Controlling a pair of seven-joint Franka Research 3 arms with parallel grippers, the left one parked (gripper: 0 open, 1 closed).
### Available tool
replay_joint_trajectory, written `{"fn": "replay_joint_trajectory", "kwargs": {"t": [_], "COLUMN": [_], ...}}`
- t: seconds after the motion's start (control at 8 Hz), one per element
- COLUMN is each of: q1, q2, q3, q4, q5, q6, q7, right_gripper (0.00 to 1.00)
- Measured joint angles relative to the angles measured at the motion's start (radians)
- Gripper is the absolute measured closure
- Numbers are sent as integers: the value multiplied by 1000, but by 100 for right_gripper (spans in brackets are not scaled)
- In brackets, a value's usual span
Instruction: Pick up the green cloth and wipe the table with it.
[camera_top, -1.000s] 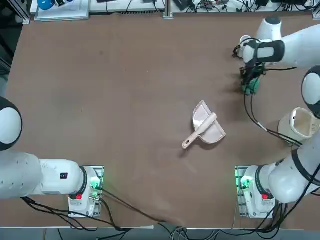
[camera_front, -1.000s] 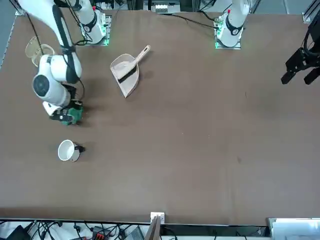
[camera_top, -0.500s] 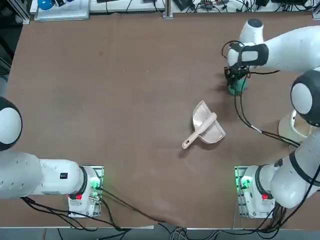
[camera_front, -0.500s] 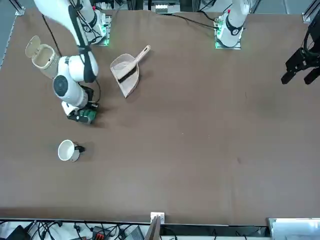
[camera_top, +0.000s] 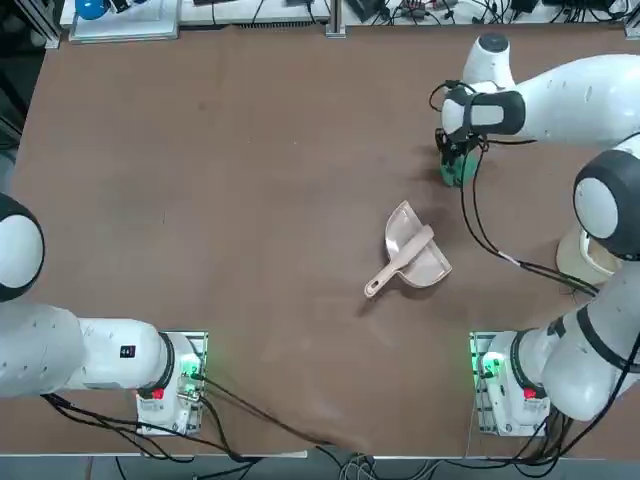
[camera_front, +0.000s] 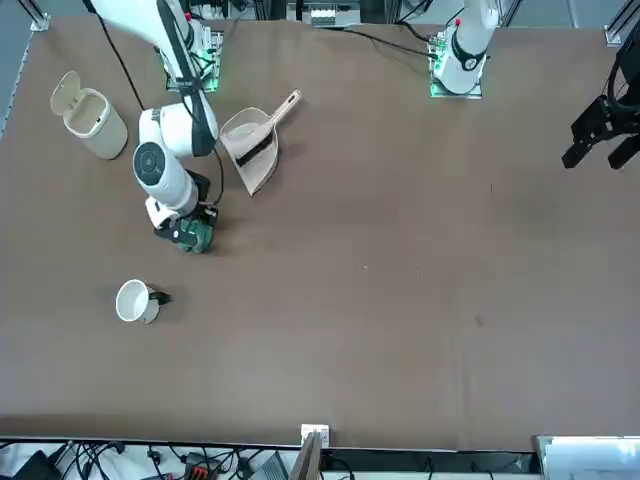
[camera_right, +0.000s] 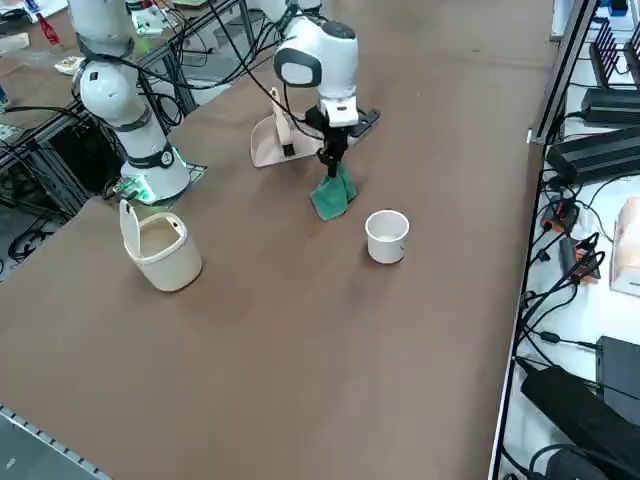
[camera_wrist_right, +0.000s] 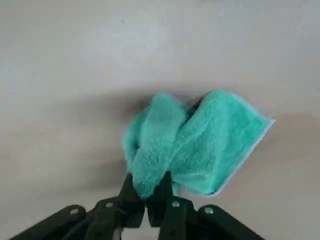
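Note:
The teal-green cloth (camera_wrist_right: 190, 140) hangs bunched from my right gripper (camera_wrist_right: 146, 197), whose fingers are shut on a fold of it. Its lower end drags on the brown table (camera_top: 220, 180). From overhead the gripper (camera_top: 457, 160) sits at the far right of the table, just beyond the beige dustpan, with the cloth (camera_top: 456, 171) showing under the wrist. The front view has the cloth (camera_front: 196, 236) below the white wrist. In the right side view the cloth (camera_right: 333, 194) trails from the gripper (camera_right: 329, 160) down onto the tabletop.
A beige dustpan (camera_top: 412, 252) lies near the middle right of the table. A white cup (camera_front: 133, 301) stands on the far side of the cloth, and a beige lidded bin (camera_front: 88, 119) is at the right edge. Cables run from the wrist across the table.
My right gripper has dragged the cloth across the table towards its middle, from a little further right to a spot beyond the dustpan. The bin, hidden by the arm before, now shows.

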Motion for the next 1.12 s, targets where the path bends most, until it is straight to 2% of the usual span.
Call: {"fn": "replay_joint_trajectory", "kwargs": {"t": [0.25, 0.75, 1.12], "q1": [-128, -367, -472], "q2": [45, 51, 51], "q3": [-8, -9, -18], "q4": [-11, -15, -12], "q5": [0, 7, 1], "q6": [38, 60, 66], "q7": [-213, -653, -879], "right_gripper": [93, 93, 93]}}
